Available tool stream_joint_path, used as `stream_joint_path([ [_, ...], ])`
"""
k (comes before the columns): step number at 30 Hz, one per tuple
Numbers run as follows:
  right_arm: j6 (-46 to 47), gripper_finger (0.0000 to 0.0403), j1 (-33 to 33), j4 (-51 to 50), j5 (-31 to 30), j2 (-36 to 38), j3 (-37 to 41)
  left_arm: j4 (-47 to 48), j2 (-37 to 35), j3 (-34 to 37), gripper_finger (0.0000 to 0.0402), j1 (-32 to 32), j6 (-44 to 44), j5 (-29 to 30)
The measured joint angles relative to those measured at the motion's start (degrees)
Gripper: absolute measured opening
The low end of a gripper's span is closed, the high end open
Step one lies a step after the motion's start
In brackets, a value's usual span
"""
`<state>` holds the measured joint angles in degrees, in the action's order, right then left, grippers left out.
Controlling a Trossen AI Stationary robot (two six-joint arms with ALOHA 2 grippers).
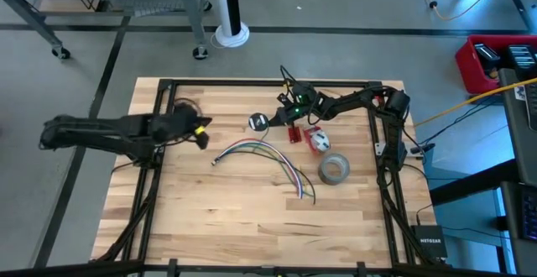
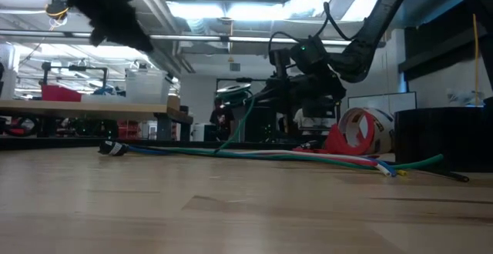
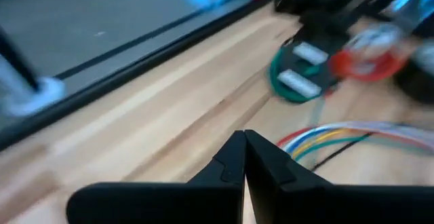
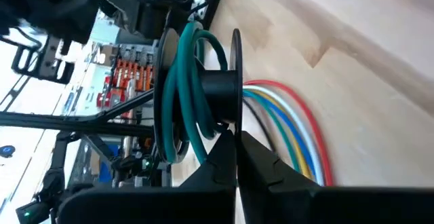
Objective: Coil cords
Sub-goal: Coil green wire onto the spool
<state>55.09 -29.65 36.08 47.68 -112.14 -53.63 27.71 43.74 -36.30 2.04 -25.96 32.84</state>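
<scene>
Bundle of long multicoloured flexible strands (image 1: 264,155) lies mid-table; dark green wire (image 4: 183,81) sits wound on black spool at far centre. Light, limp, prob. slippery: take hold nr an end. Left gripper: fingers pressed together, holding nothing; right gripper: shut, holding the spool.

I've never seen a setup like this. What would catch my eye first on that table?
Probably the fan of multicoloured cords curving across the middle of the wooden table. Next, the right gripper at the far edge, holding a small spool wound with dark green wire. A grey tape roll lies to the right, and the left gripper hovers shut beside the cords.
</scene>
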Motion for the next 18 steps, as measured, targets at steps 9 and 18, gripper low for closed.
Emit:
stream_joint_path([
  [9,0.0,0.0001,-0.4,-0.2,-2.0,0.0,0.0,-19.1,-16.8,16.6,0.0,-6.5,5.5,-1.6],
  [18,0.5,0.0001,-0.4,-0.2,-2.0,0.0,0.0,-39.9,-22.5,30.2,0.0,-9.3,16.7,-9.2],
])
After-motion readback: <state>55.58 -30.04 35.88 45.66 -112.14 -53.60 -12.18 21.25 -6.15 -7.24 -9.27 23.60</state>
